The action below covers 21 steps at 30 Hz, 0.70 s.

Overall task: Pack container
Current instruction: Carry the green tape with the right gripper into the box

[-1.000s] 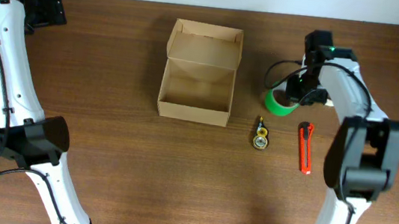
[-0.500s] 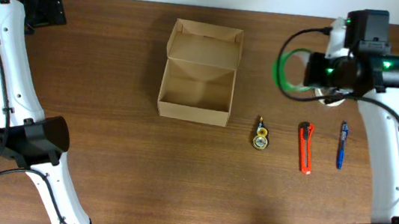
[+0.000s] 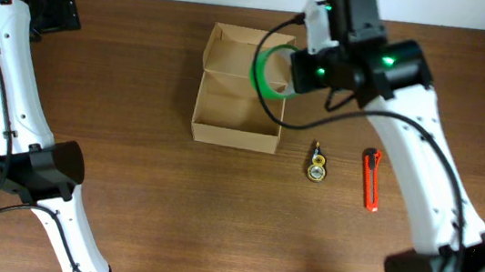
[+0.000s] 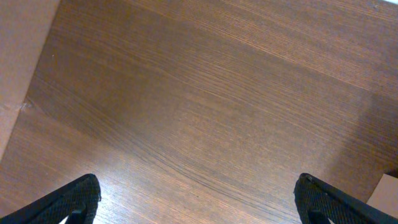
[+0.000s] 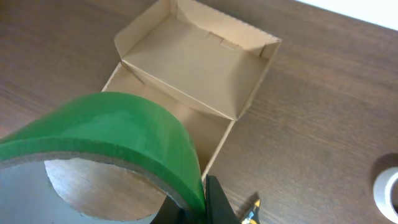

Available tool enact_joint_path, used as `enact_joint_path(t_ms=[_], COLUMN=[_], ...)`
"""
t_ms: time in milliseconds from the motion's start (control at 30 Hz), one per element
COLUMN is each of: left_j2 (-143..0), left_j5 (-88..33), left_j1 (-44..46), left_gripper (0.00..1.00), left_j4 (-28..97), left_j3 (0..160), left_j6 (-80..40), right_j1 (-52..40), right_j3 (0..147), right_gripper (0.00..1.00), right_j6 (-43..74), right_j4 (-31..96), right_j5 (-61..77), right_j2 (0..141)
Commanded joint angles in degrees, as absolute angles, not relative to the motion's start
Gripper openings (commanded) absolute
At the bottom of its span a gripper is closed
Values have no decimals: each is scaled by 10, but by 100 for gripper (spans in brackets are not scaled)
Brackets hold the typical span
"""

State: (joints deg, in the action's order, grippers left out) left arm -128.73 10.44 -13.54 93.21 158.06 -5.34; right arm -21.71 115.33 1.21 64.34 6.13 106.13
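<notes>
Two arms work a brown table [image 3: 144,198]. Near its middle, toward the far edge, sits the container [image 3: 236,112], mouth up, its flap lid laid open toward the far side, so box and lid together run near-to-far. The right gripper [image 3: 298,67] clamps a green tape roll [image 5: 112,124] above the container's right wall. The left gripper [image 4: 199,205] hangs wide open over the tabletop. An orange cutter [image 3: 370,178] lies to the right.
</notes>
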Motion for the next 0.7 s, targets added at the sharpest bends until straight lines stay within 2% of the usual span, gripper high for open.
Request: enact_joint_path(t_ms=[0,267,667], left_j2=[-1275,-1275,-1275], left_j5=[98,98,98], left_j1=[-137,-137,-137], left_gripper=[100,100,100], left_j4=[931,931,931], left_j3=[1576,1576,1576], left_j6=[-44,-44,-44], right_j1=[-226,-230,-276], right_j3=[1193,1237,1237], right_gripper=[3,4,4], right_j6=[8,6,-6], right_j4=[654,672,666], right_j5=[44,43,38], right_j2=[1117,1217,1265])
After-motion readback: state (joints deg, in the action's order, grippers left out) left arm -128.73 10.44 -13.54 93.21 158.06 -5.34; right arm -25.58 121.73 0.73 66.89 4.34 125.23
